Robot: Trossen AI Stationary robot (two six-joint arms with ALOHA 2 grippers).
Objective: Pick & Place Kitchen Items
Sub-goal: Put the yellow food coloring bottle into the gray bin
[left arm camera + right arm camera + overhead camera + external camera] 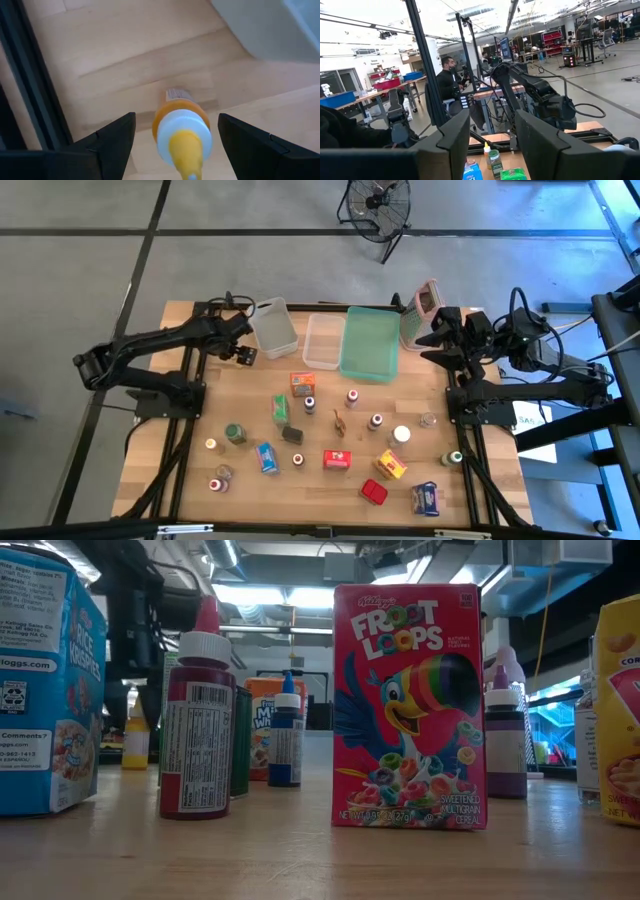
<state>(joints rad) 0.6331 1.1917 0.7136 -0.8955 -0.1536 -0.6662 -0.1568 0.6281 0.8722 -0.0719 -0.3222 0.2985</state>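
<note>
A small orange bottle (pixel 181 131) with a white collar and a yellow nozzle stands upright on the wooden table (pixel 250 480), near the far left. My left gripper (pixel 176 117) points down over it, open, one finger on each side with a gap to both. In the high view this gripper (pixel 247 352) hides the bottle. Many other kitchen items stand scattered over the table, among them a red cereal box (pixel 408 705) and a dark red bottle (pixel 196 725). My right gripper (pixel 492 120) is raised at the far right, level, open and empty.
Two clear bins (pixel 273 325) (pixel 322 340) and a teal tray (pixel 367 343) line the far edge, the first bin close beside my left gripper. A tall grey container with a pink rim (pixel 420 308) stands by my right gripper (pixel 430 343). A person (pixel 447 80) sits beyond the table.
</note>
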